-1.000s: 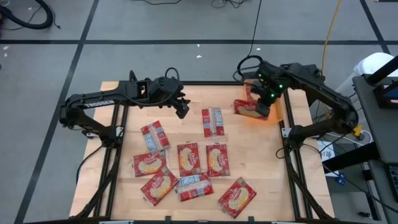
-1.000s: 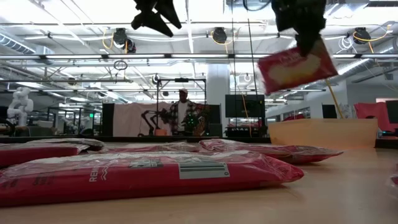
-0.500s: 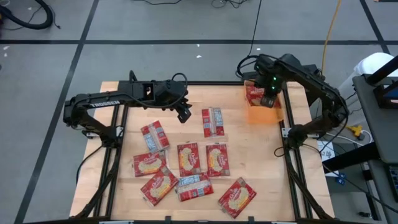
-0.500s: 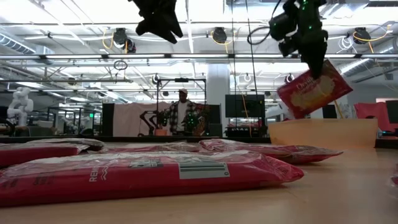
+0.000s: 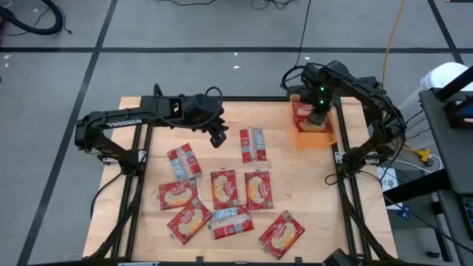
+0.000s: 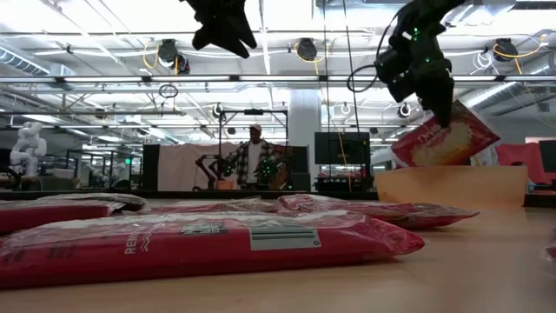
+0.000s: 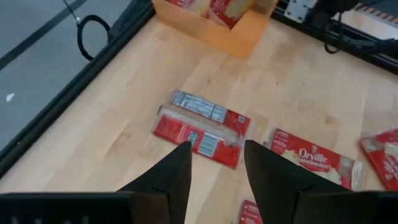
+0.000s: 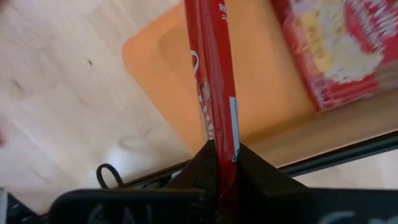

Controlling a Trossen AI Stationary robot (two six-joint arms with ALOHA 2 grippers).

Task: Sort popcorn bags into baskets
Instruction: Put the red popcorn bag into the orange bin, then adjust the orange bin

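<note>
The right gripper (image 8: 222, 158) has its jaws clenched on a popcorn bag (image 8: 212, 87), seen edge-on in its wrist view as a thin red strip running straight out from between the jaws. Beyond the jaws lies the orange basket (image 8: 261, 81), with another red bag (image 8: 339, 46) already inside, partly cut off by the frame. From the low view the held bag (image 6: 443, 135) hangs tilted below the jaws, its lower edge hidden behind the basket's near wall (image 6: 452, 185); whether it touches the basket floor cannot be told. From above, the right gripper (image 5: 316, 118) covers most of the bag over the basket (image 5: 307, 138).

The left gripper (image 5: 216, 133) hovers above the bench (image 5: 295, 192), its jaws (image 7: 214, 171) parted and grasping nothing. Just ahead of them lies a bag with its back side up (image 7: 202, 126), another bag (image 7: 314, 163) off to one side. The remaining bags (image 5: 229, 196) lie scattered well apart from both jaws, several overlapping so their edges are hard to separate. A person (image 6: 254, 161) stands far behind, indistinct.
</note>
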